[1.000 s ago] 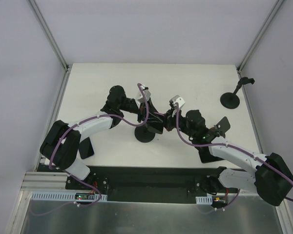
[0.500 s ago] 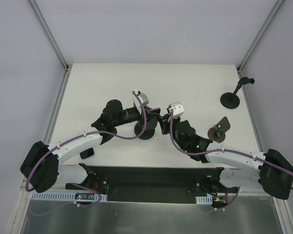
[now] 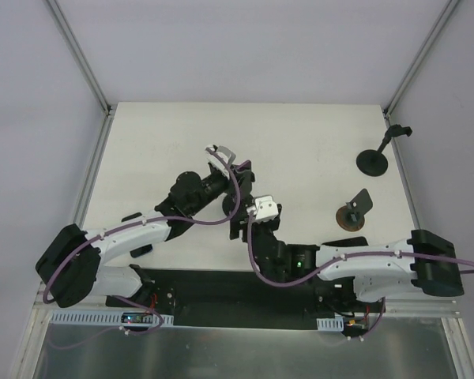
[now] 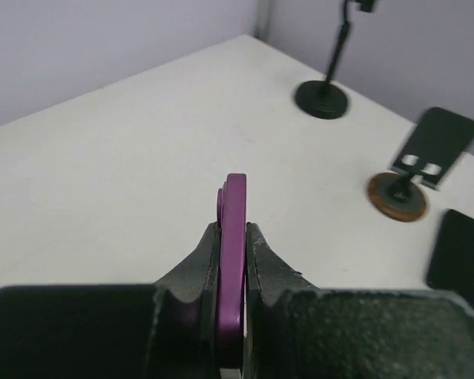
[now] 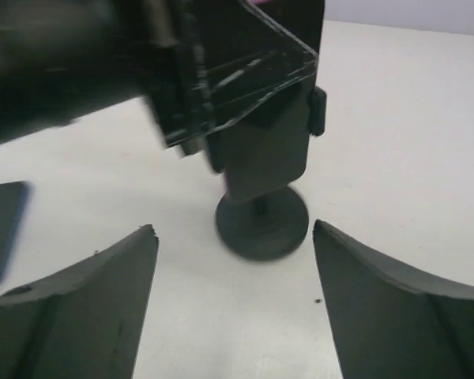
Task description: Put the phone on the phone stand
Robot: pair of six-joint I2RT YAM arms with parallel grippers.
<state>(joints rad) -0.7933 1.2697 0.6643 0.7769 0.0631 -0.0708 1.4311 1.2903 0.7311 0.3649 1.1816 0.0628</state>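
My left gripper is shut on the purple phone, which shows edge-on between its fingers. From the right wrist, the phone's dark glossy face hangs just above the black phone stand, against its back plate. My right gripper stands open on the near side of the stand's round base, with nothing between its fingers. From above, the left gripper is over the stand, which is mostly hidden, and the right gripper is just in front of it.
A second stand with a brown base and a tall pole stand on a round black base are at the right. A dark phone lies flat near the brown stand. Another dark phone lies at the left.
My right gripper has opened and pulled back from the stand toward the near edge. The left gripper, still holding the phone, has shifted slightly over the stand.
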